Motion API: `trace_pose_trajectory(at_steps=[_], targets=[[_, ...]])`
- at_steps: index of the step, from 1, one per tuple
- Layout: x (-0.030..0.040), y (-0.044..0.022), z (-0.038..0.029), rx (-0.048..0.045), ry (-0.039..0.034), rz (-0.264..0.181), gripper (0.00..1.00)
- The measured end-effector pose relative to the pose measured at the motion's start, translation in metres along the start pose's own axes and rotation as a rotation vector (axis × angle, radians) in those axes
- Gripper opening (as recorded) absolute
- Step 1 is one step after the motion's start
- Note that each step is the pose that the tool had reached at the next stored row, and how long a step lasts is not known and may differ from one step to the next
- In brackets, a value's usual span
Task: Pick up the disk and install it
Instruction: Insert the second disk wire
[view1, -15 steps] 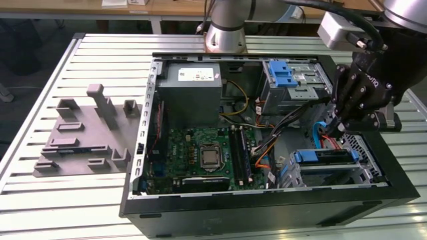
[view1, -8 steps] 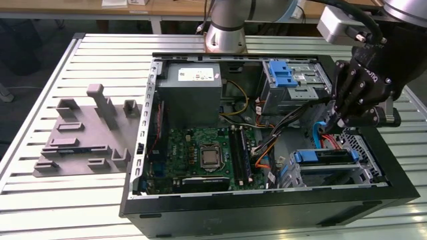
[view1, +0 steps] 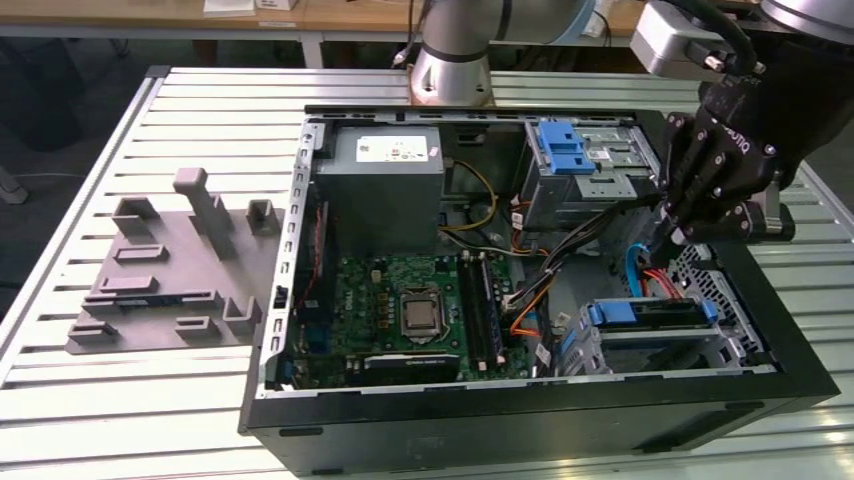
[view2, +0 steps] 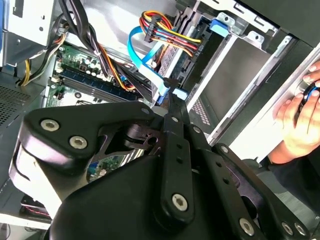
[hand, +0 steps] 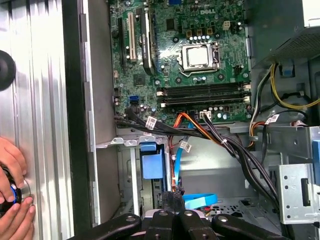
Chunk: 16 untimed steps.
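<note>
The disk lies in the lower drive cage at the front corner of the open computer case, on the exterior view's right. Its blue bracket shows at the cage mouth in the first wrist view. My black gripper hangs over the case just behind that cage, beside a light-blue flat cable. The fingers are pressed together into one narrow tip with nothing between them. In the first wrist view the gripper sits close to the bracket's end; I cannot tell whether it touches.
A blue latch tops the upper cage. A grey metal box and the motherboard fill the case, with cable bundles across the middle. A grey fixture lies on the slatted table. A person's hand rests outside the case.
</note>
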<state>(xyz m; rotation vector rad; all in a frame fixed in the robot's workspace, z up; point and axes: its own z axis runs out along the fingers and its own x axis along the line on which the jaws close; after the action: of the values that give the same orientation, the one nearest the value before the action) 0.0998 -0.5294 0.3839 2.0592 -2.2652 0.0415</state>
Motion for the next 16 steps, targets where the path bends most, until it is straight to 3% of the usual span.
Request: trace_pose_trajectory(at_steps=[4, 5, 9, 12, 13, 16], targets=[[-0.0029, 0.0001, -0.0002, 0.0002, 0.0001, -0.002, 0.11], [-0.0036, 0.0001, -0.0001, 0.0003, 0.0002, -0.003, 0.18], [-0.0058, -0.0003, 0.0006, 0.0005, 0.0002, -0.006, 0.18], [-0.0061, -0.0006, 0.0026, 0.0007, 0.0004, -0.008, 0.19], [-0.0062, -0.0007, 0.0034, 0.0008, 0.0004, -0.010, 0.25], [-0.0065, -0.0010, 0.0060, 0.0010, 0.0008, -0.013, 0.25]])
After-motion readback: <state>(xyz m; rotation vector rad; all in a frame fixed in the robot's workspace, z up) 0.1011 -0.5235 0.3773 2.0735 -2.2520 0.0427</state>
